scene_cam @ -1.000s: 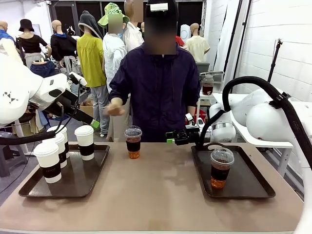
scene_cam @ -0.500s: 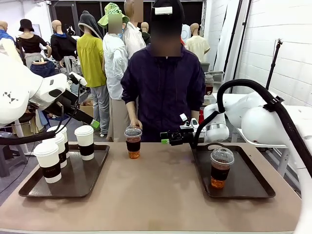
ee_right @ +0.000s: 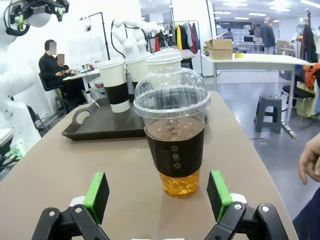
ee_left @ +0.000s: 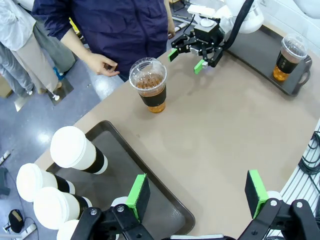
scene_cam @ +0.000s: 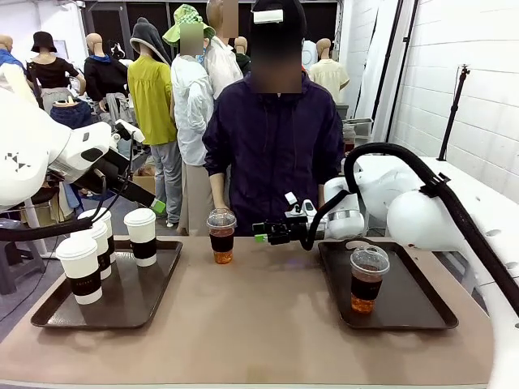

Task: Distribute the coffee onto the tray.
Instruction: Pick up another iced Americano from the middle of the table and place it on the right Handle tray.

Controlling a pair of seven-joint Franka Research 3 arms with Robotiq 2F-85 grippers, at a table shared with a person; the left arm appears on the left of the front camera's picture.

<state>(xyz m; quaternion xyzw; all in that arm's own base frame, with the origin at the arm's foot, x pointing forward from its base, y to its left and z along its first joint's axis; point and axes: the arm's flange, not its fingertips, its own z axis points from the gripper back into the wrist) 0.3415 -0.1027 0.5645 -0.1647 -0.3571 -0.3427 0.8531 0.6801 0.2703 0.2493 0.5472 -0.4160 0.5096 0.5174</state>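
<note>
A clear dome-lidded cup of brown coffee [scene_cam: 221,236] [ee_left: 150,88] stands on the bare table near the far edge, in front of the person. My right gripper [scene_cam: 263,234] [ee_left: 186,60] [ee_right: 158,195] is open, level with the cup and just to its right; the cup [ee_right: 175,145] stands a little ahead of the green pads, untouched. Another clear cup [scene_cam: 367,280] [ee_left: 290,57] stands on the right tray [scene_cam: 418,304]. Four white cups with dark sleeves [scene_cam: 81,269] [ee_left: 77,150] stand on the left tray [scene_cam: 49,312]. Above that tray my left gripper [scene_cam: 150,201] [ee_left: 197,191] hangs open and holds nothing.
The person stands at the far edge, one hand [ee_left: 102,64] [ee_right: 311,160] hanging close behind the middle cup. Bare tabletop [scene_cam: 259,324] lies between the two trays. Another robot arm and tables show farther off in the right wrist view.
My right gripper has travelled left from over the right tray's corner toward the middle cup. The person's hand has dropped from chest height to behind the cup. The left arm has stayed still.
</note>
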